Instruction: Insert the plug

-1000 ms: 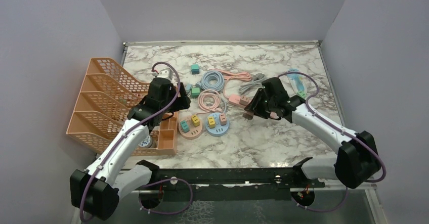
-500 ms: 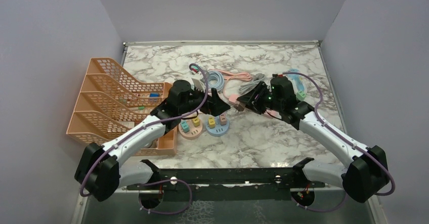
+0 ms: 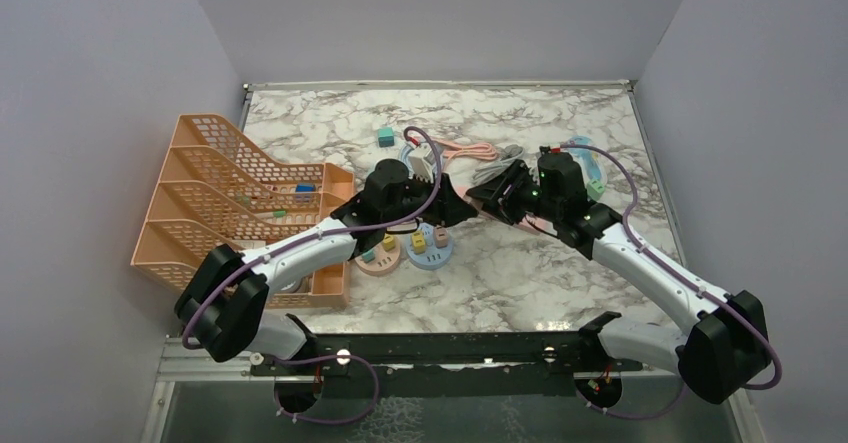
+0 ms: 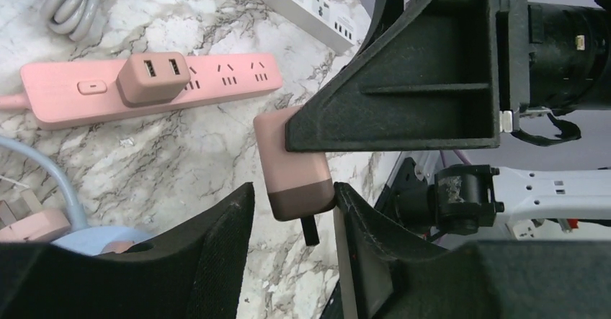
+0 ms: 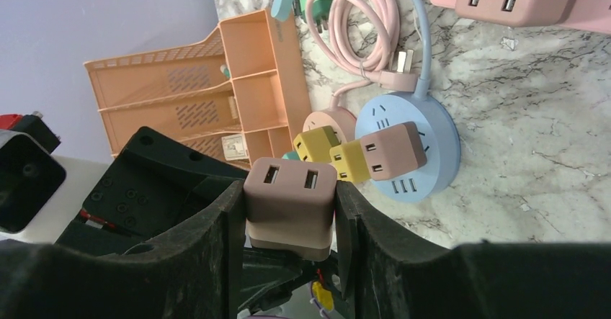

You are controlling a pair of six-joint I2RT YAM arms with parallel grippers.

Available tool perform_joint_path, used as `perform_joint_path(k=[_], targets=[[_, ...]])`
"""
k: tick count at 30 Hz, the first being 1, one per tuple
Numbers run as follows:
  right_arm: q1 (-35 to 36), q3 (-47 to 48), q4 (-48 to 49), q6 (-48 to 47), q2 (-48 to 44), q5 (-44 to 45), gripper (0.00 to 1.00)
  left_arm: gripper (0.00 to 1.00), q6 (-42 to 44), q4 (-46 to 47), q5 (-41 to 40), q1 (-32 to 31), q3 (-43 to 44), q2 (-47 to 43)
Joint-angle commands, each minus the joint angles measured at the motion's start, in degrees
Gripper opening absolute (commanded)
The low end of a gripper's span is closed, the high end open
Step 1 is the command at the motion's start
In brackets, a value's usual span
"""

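Two hands of mine meet over the middle of the marble surface (image 3: pixel 520 273) in the overhead view. My left hand (image 3: pixel 452 209) is stretched across from the side of the orange file rack (image 3: pixel 215 188). My right hand (image 3: pixel 492 195) faces it, tips nearly touching, just beyond the round blue socket (image 3: pixel 432 244). What sits between them I cannot make out there.

From my left wrist, the plug (image 4: pixel 292 164) is pink with a darker end and one dark pin. It hangs over the marble, gripped by my right hand's black finger. My left fingers (image 4: pixel 216 247) stand apart around its lower end, one against it, the other leaving a gap. A pink power strip (image 4: pixel 216 81) lies beyond.

From my right wrist, my right hand clamps the plug by its sides, two USB ports facing the camera.
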Motion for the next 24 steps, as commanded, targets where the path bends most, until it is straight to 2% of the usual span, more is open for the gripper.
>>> perform_joint_path(k=[1, 4, 5, 7, 9, 12, 17, 24], targets=[[0.25, -0.49, 3.51, -1.26, -0.87, -2.91, 0.35, 0.39, -2.03, 3.38, -5.42, -0.37, 1.13, 0.63], [0.25, -0.27, 3.92, -3.05, -0.72, -4.28, 0.37, 0.26, -1.40, 3.38, -7.02, -0.32, 0.45, 0.07], [0.25, -0.16, 3.83, -4.39, -0.70, -4.65, 0.41, 0.23, -0.79, 3.38, -6.77, -0.36, 0.44, -0.08], [0.25, 0.34, 3.40, -7.43, -0.93, -5.20, 0.54, 0.19, 0.83, 3.33, -5.73, -0.29, 0.44, -0.51], [0.25, 1.34, 2.56, -11.71, -1.31, -5.48, 0.74, 0.17, 3.28, 3.13, -4.22, -0.24, 0.12, -1.24], [0.18, 3.82, 0.69, -22.23, -2.61, -5.56, 0.89, 0.17, 6.88, 2.99, -0.33, 0.42, -1.08, -3.52], [0.17, 5.78, 0.72, -42.82, -6.90, -13.49, 0.92, 0.16, 13.48, 1.87, 10.22, 2.29, -2.69, -8.48], [0.17, 1.88, 7.14, -57.24, -15.40, -31.78, 0.87, 0.16, 23.65, -0.79, 17.65, 2.53, -4.11, -16.06]])
